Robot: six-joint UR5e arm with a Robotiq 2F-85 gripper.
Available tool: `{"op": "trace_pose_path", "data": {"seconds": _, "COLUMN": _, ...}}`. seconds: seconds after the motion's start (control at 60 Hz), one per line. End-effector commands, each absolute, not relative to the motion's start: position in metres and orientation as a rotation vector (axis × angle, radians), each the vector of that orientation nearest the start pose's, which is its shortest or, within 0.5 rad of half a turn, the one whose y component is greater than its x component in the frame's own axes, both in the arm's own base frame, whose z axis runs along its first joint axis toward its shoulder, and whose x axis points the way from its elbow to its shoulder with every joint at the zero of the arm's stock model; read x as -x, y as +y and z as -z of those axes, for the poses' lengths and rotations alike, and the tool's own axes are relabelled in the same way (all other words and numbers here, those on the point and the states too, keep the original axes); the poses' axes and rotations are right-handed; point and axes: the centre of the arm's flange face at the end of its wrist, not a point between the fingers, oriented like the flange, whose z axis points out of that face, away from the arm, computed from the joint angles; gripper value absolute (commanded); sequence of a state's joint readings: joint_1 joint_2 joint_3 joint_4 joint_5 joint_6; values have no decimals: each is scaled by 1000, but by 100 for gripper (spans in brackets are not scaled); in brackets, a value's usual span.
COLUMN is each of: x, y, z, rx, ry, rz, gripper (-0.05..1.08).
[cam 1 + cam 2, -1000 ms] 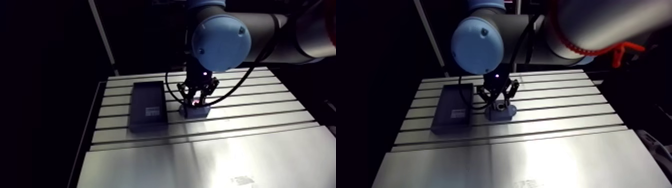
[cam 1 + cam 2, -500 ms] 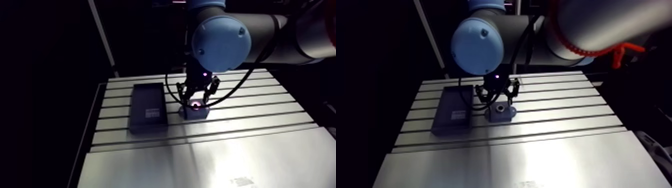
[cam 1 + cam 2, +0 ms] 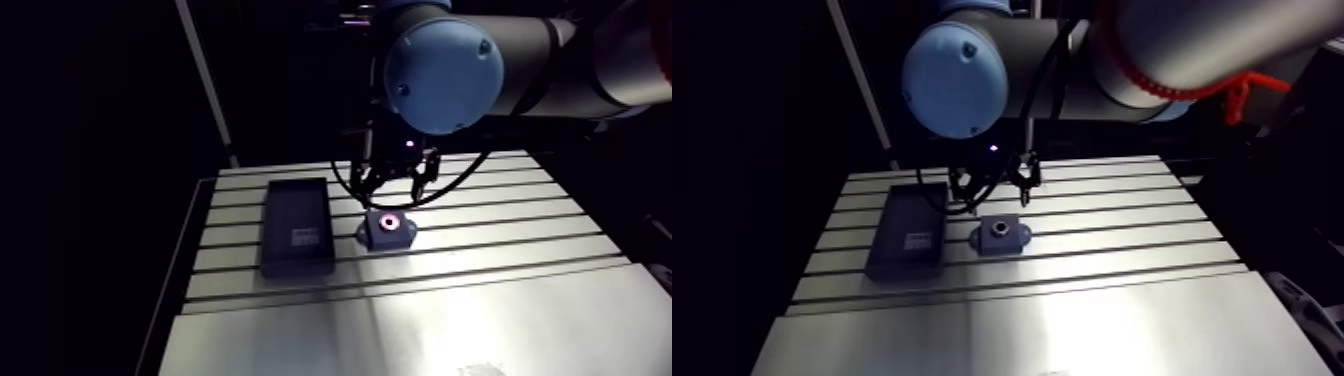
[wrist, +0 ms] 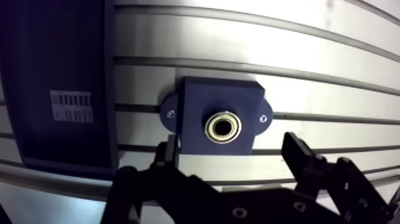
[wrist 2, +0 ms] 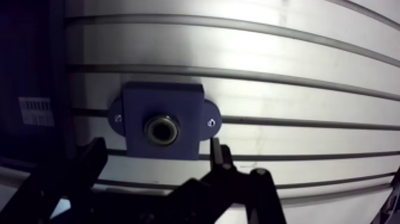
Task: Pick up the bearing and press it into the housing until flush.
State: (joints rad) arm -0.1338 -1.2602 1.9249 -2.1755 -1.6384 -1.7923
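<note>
A dark blue housing [image 4: 219, 123] with two side ears sits on the slotted table. A brass-ringed bearing [image 4: 223, 126] sits in its bore and stands proud of the top face. My gripper [image 4: 233, 156] hangs above the housing, open, with nothing between its fingers [image 4: 299, 156]. In the arm view the gripper [image 3: 395, 190] is lifted clear above the housing [image 3: 390, 231], and the bearing [image 3: 390, 223] shows as a small ring on top.
A flat dark tray [image 3: 296, 225] with a white label lies beside the housing on the slotted table [image 3: 520, 225]. A smooth metal plate [image 3: 420, 330] covers the near part of the table.
The gripper has opened and risen off the housing, leaving the bearing in the bore. The arm view has shifted a little with the arm.
</note>
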Motion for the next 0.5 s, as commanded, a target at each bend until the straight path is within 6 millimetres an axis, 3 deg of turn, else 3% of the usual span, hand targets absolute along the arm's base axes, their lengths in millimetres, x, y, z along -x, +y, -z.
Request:
{"op": "trace_pose_path", "data": {"seconds": 0.017, "x": 543, "y": -53, "z": -222, "rx": 124, "ry": 3058, "rz": -73, "gripper": 68}}
{"op": "trace_pose_path", "data": {"seconds": 0.133, "x": 541, "y": -53, "z": -220, "rx": 121, "ry": 3055, "rz": -57, "gripper": 76}}
{"op": "trace_pose_path", "data": {"seconds": 0.5, "x": 540, "y": -54, "z": -217, "rx": 116, "ry": 3053, "rz": -37, "gripper": 84}}
